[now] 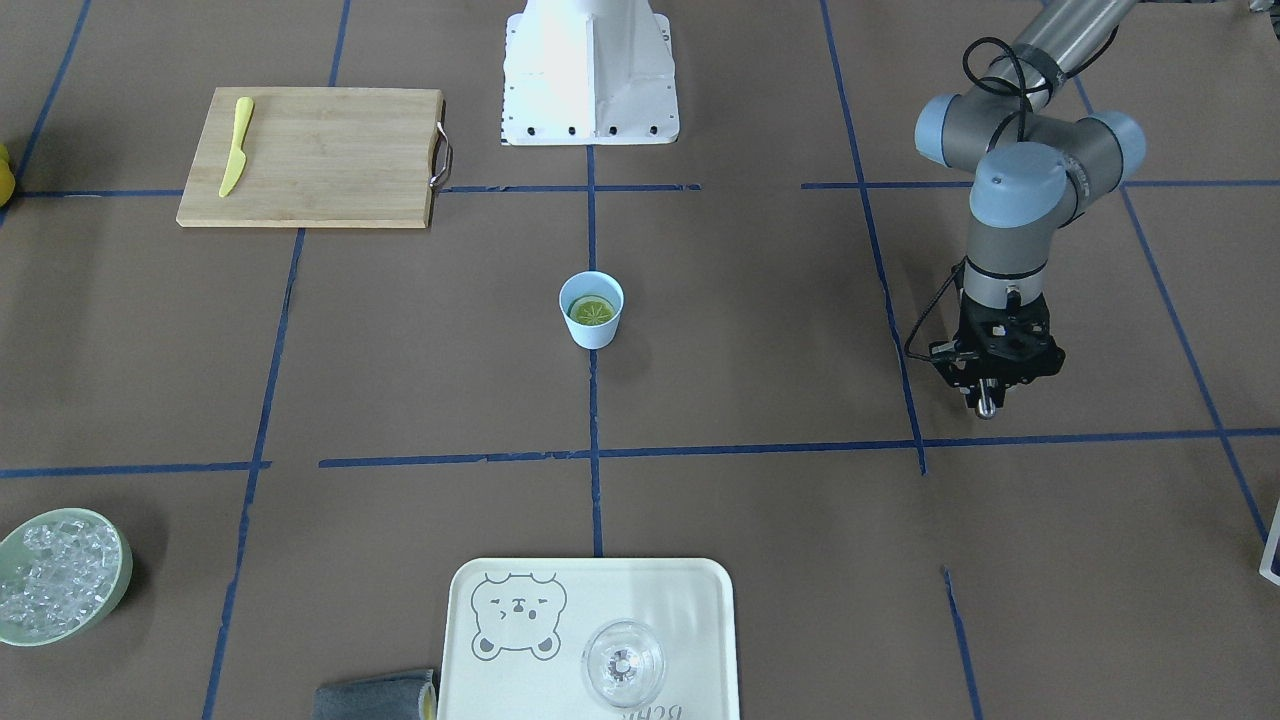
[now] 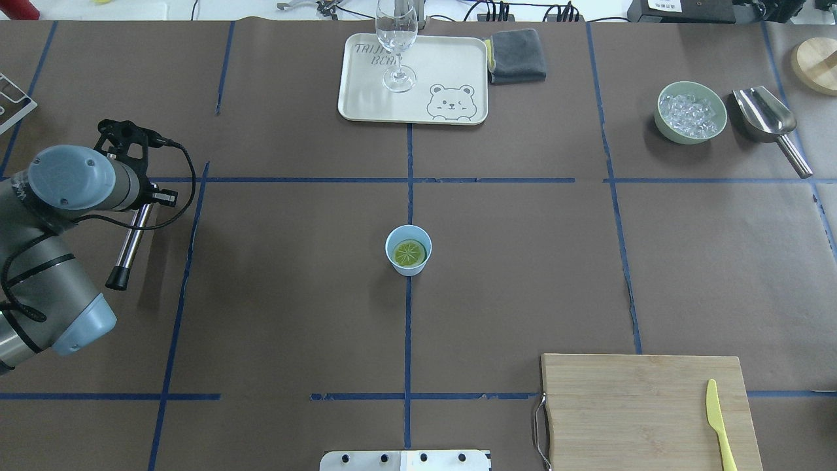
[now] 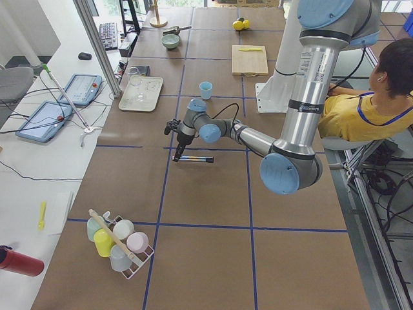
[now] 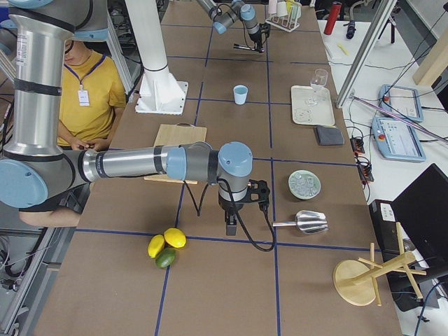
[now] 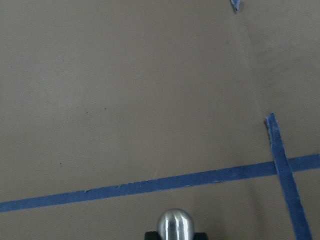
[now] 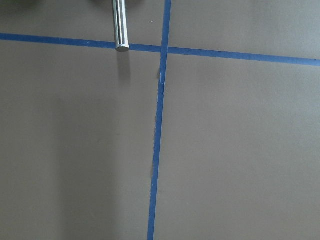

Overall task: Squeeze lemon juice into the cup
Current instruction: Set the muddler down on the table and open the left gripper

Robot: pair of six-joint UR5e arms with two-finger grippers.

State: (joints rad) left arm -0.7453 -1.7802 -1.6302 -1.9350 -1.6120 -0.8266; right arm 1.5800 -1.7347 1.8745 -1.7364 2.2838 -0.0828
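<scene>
The light-blue cup (image 1: 593, 336) stands upright at the table's centre. The lemon slice (image 1: 591, 311) lies flat inside it, face up; it also shows in the overhead view (image 2: 409, 252). My left gripper (image 1: 986, 395) points down far to the robot's left of the cup, shut on a metal rod (image 2: 133, 239) near its ball end (image 5: 175, 225). The rod runs level back toward the robot. My right gripper (image 4: 230, 225) shows only in the exterior right view, low over the table far from the cup; I cannot tell if it is open.
A cutting board (image 1: 315, 155) with a yellow plastic knife (image 1: 236, 145) lies near the robot's right. A tray (image 1: 690, 600) holds a clear glass (image 1: 623, 662). A green bowl of ice (image 2: 691, 111) and a metal scoop (image 2: 765, 118) sit at the far right.
</scene>
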